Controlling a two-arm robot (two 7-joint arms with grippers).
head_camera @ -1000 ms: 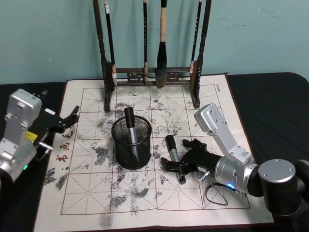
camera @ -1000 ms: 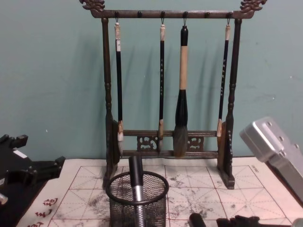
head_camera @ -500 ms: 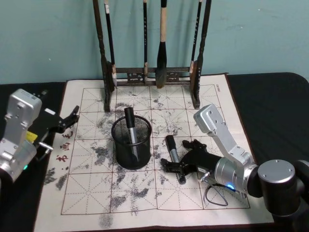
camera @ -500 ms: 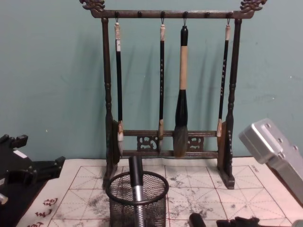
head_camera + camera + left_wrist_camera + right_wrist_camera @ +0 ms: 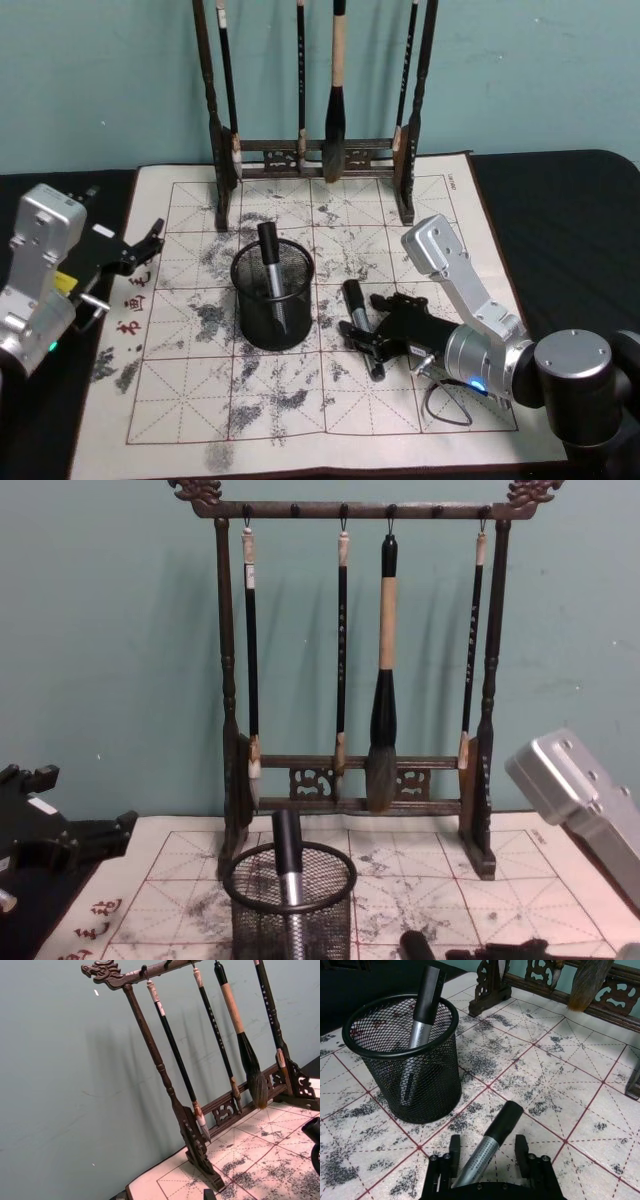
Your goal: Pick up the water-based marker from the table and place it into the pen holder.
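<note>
With the marker [image 5: 353, 296] lying on the mat [image 5: 200, 400] just right of the holder [image 5: 252, 318], the right gripper [image 5: 365, 320] straddles it, jaws apart, barrel running lengthwise between them; left gripper [image 5: 135, 255] parked far left.

The right end effector [image 5: 487, 1149] hides one end of the marker [image 5: 496, 1129].

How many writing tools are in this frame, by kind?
Markers: 2, one in the pen holder, the other on the mat between the right gripper's open fingers.
Hanging brushes: 4, on the rack.
Total: 6.
</note>
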